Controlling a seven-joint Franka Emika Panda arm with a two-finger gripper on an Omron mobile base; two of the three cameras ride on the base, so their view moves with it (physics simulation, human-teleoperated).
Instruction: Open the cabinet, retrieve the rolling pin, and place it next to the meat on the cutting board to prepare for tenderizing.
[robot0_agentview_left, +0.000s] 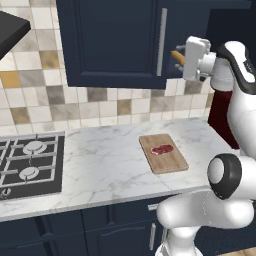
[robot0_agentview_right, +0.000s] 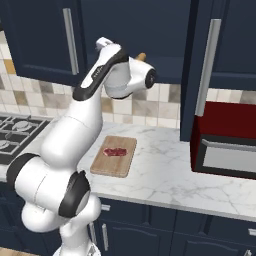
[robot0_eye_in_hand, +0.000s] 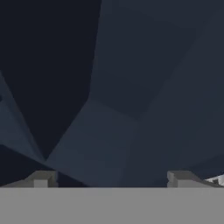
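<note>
**Gripper (robot0_eye_in_hand: 111, 179) wide open at the cabinet, pin just beside the hand**

Stands spread wide, nothing between the tips, looking into the dark inside of the cabinet (robot0_agentview_left: 110, 45). Shows one tan end of the rolling pin (robot0_agentview_left: 177, 57) poking out just left of the hand, up at cabinet height; cannot tell whether touching. Looks stiff, light, smooth and round, so likely to roll or slip. Best gripped across the thick middle, not the narrow handles. Far below, meat (robot0_agentview_left: 162, 149) on the cutting board (robot0_agentview_left: 172, 162), bare wood nearer.
</note>
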